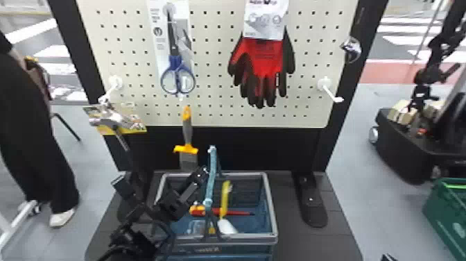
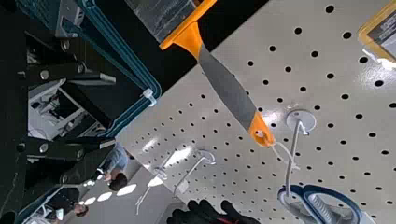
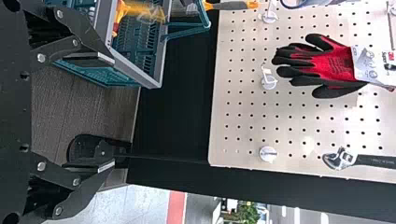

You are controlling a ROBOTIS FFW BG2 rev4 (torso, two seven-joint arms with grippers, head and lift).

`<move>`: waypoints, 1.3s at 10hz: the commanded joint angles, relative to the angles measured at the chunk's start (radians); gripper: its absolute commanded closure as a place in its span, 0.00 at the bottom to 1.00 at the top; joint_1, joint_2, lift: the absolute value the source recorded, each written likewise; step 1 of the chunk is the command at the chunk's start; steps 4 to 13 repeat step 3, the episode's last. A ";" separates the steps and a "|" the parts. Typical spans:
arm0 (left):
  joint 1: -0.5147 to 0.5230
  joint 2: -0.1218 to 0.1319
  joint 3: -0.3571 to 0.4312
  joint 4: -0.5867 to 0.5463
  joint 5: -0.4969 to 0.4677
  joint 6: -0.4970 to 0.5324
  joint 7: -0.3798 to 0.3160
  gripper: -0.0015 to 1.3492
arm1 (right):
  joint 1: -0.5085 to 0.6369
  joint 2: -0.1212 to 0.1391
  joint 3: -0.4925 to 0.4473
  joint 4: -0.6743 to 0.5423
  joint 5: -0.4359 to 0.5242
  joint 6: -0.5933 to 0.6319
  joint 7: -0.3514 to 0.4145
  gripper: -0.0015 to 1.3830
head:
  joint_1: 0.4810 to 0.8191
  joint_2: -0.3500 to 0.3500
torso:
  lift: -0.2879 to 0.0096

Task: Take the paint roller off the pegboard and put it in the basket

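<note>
Fingers partly open and empty on the left gripper [image 2: 108, 111], by the basket's [image 1: 271, 208] left edge; likewise on the right gripper [image 3: 111, 112], beyond its right edge. Paint roller [image 1: 224, 203] inside already, yellow handle up, white end near the front edge. Probably just retreat now: draw back slowly with fingers open, clear of basket handle [image 1: 212, 173] and hanging orange-handled tool [image 1: 187, 132].

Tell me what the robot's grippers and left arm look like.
The left gripper and right gripper match: black linked plates, round silver screw heads, flat fingers with pale tip edges. The left arm is black too, with a dark cable looping beside it.
</note>
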 commanded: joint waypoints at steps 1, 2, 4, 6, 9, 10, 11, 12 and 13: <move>-0.007 -0.003 -0.002 0.000 -0.008 -0.002 -0.003 0.06 | 0.000 0.000 0.000 0.000 -0.001 0.000 -0.001 0.36 | 0.20 0.50 | 0.63; -0.007 -0.003 0.003 0.000 -0.008 -0.004 -0.003 0.09 | 0.000 0.000 0.000 0.000 -0.001 0.000 -0.001 0.36 | 0.20 0.50 | 0.63; -0.007 -0.003 0.003 0.000 -0.008 -0.005 -0.003 0.09 | 0.000 0.000 0.000 0.000 -0.001 0.000 0.000 0.36 | 0.20 0.50 | 0.63; -0.007 -0.003 0.003 0.000 -0.008 -0.005 -0.003 0.09 | 0.000 0.000 0.000 0.000 -0.001 0.000 0.000 0.36 | 0.20 0.50 | 0.63; -0.007 -0.003 0.003 0.000 -0.008 -0.005 -0.003 0.09 | 0.000 0.000 0.000 0.000 -0.001 0.000 0.000 0.36 | 0.20 0.50 | 0.63; -0.007 -0.003 0.003 0.000 -0.008 -0.005 -0.003 0.09 | 0.000 0.000 0.000 0.000 -0.001 0.000 0.000 0.36 | 0.20 0.50 | 0.63; -0.007 -0.003 0.003 0.000 -0.008 -0.005 -0.003 0.09 | 0.000 0.000 0.000 0.000 -0.001 0.000 0.000 0.36 | 0.20 0.50 | 0.63; -0.007 -0.003 0.003 0.000 -0.008 -0.005 -0.003 0.09 | 0.000 0.000 0.000 0.000 -0.001 0.000 0.000 0.36 | 0.20 0.50 | 0.63; -0.007 -0.003 0.003 0.000 -0.008 -0.005 -0.003 0.09 | 0.000 0.000 0.000 0.000 -0.001 0.000 0.000 0.36 | 0.20 0.50 | 0.63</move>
